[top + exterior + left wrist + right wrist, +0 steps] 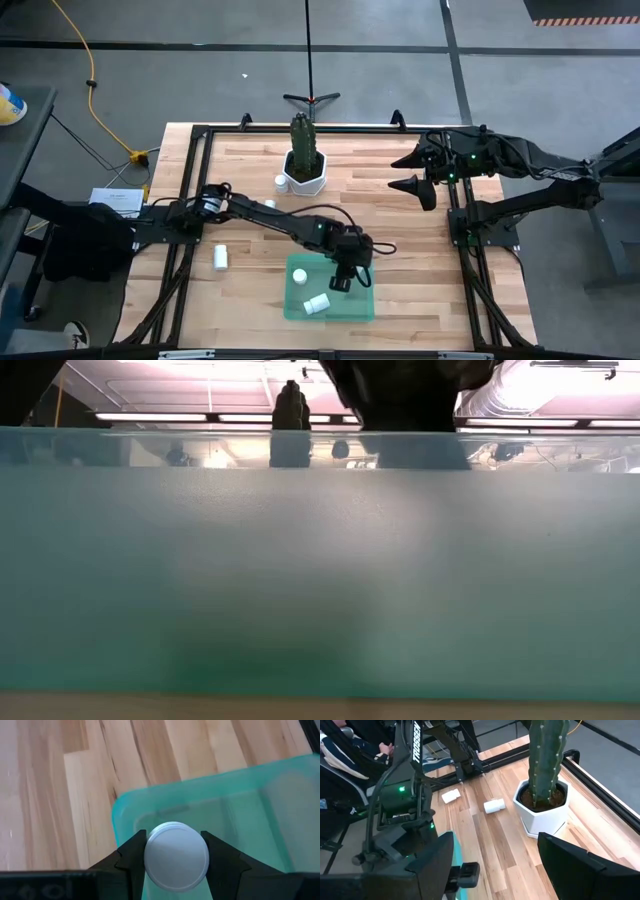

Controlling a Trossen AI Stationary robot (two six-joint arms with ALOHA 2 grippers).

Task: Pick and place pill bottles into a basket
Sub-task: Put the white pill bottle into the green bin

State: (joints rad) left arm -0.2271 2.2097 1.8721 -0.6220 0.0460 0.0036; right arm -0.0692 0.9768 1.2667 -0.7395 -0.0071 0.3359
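Note:
My left gripper is over the right part of the green basket, shut on a white pill bottle. In the left wrist view the bottle's round end faces the camera, with a corner of the basket beyond it. Two more bottles sit inside the basket. Other bottles lie on the wood: one left of the basket and two beside the plant pot. My right gripper is open and empty at the far right. The low view shows mostly the basket's wall. My left gripper pinches the bottle's round sides between its two fingers, one on each side. The fingers come from above, pointing down into the basket. The bottle stands roughly upright in the hold, its flat end toward the wrist. I cannot tell whether its lower end touches the basket floor.
A white hexagonal pot with a green cactus stands at the far middle and also shows in the right wrist view. A black frame runs round the tabletop. Bare wood lies to the right of the basket.

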